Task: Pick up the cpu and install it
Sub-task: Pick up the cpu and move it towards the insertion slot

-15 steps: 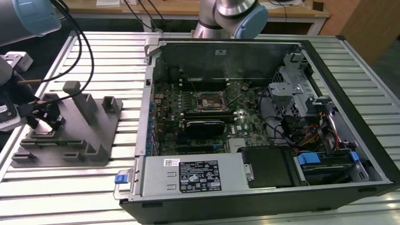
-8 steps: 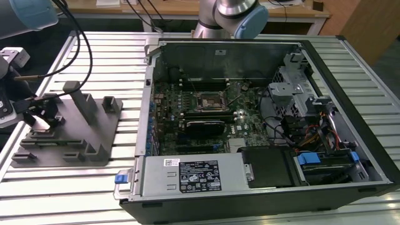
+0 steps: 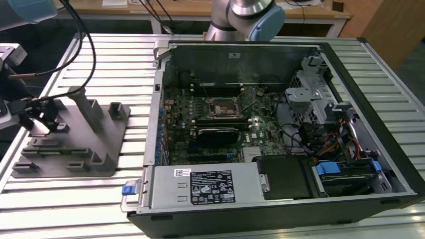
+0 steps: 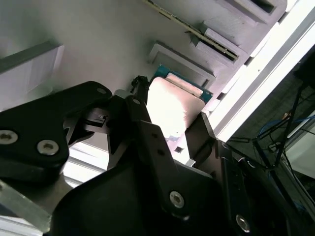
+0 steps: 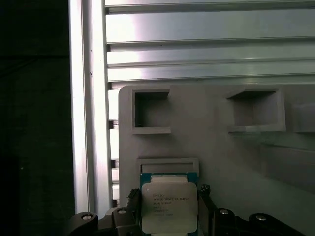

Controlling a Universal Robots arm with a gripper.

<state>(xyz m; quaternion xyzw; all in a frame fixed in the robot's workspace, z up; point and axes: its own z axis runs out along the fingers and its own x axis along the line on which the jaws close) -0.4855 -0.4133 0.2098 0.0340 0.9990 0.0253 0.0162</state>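
The cpu [image 5: 168, 209], a flat square chip with a pale metal top and a green rim, lies at its holder on the grey fixture block [image 3: 73, 144]. In the second wrist view the cpu [image 4: 167, 115] glares white. My gripper [image 5: 167, 192] straddles it, one black finger pressed against each of two opposite edges, and my gripper [image 4: 172, 104] looks shut on the chip. In the exterior view my gripper [image 3: 40, 119] hangs over the block's far corner at that view's left. The black metal-framed socket [image 3: 221, 107] sits on the motherboard inside the open computer case [image 3: 371, 99].
The fixture block has upright posts [image 3: 86, 107] and several square recesses [image 5: 150, 110]. Cables [image 3: 83, 45] trail from my arm. The ribbed metal table [image 3: 59, 204] carries the block and the case. Drive bays and wiring [image 3: 339, 144] fill the case at the exterior view's right.
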